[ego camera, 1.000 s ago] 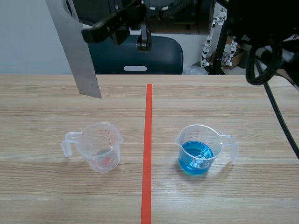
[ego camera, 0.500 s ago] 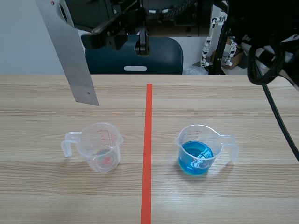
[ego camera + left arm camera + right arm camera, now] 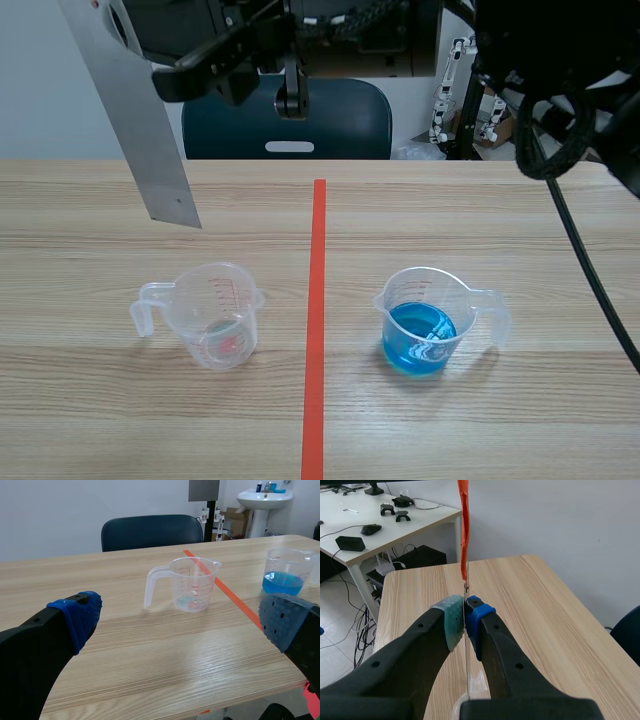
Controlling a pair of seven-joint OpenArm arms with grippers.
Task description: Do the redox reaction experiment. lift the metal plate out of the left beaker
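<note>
The right gripper (image 3: 465, 617) is clamped on the metal plate (image 3: 140, 130), which hangs tilted, high above and behind the left beaker (image 3: 215, 315), fully out of it. The left gripper (image 3: 180, 622) has its fingers wide apart and holds nothing, on the handle side of the left beaker. I judge that the thin, smooth plate may slip or swing between the pads. In the scene view the place of grip is cut off. The right wrist view shows the plate only edge-on.

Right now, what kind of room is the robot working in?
Probably a lab or workshop room: a measuring beaker of blue liquid stands on a wooden table, a sink is at the back, and a desk with computer gear stands nearby.
</note>
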